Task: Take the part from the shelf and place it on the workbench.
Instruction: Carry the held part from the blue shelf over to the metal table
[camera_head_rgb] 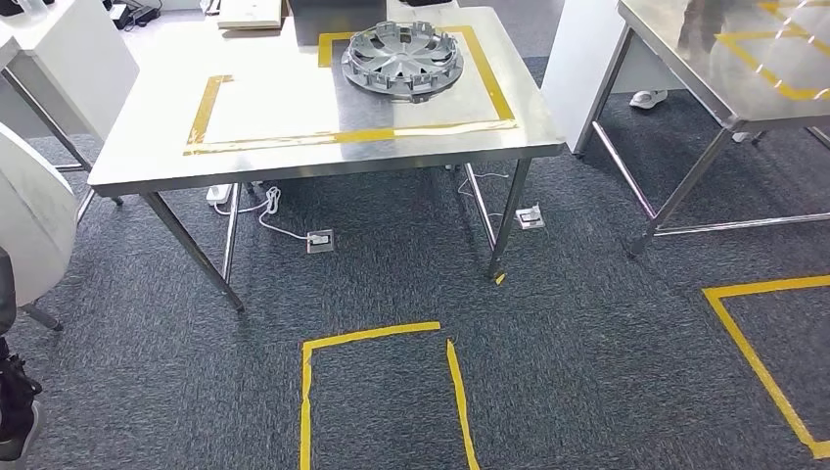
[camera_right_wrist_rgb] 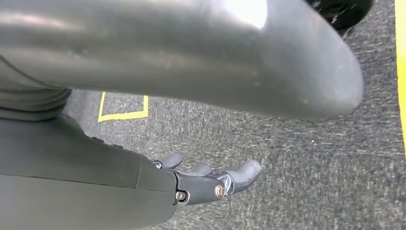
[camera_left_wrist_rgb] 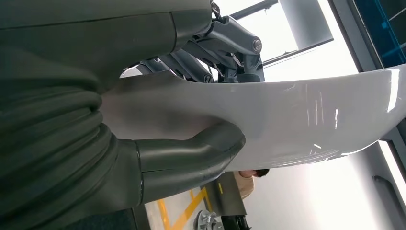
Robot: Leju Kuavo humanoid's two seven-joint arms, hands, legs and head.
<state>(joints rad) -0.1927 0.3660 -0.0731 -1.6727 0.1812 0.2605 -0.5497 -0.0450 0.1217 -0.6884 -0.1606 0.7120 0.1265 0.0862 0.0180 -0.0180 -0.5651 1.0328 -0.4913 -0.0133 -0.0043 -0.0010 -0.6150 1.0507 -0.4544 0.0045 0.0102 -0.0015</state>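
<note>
A large white glossy curved part is gripped by my left hand, with the thumb pressed on one face and the darker fingers on the other. In the head view the same white part juts in at the left edge, off to the left of the workbench. The steel workbench stands ahead with a yellow taped rectangle on top. My right hand hangs over the grey carpet, fingers apart and holding nothing.
A silver wheel cover lies on the bench's far right part inside the tape. A second steel table stands to the right. Yellow tape squares mark the carpet. Cables and a power strip lie under the bench. A person stands nearby.
</note>
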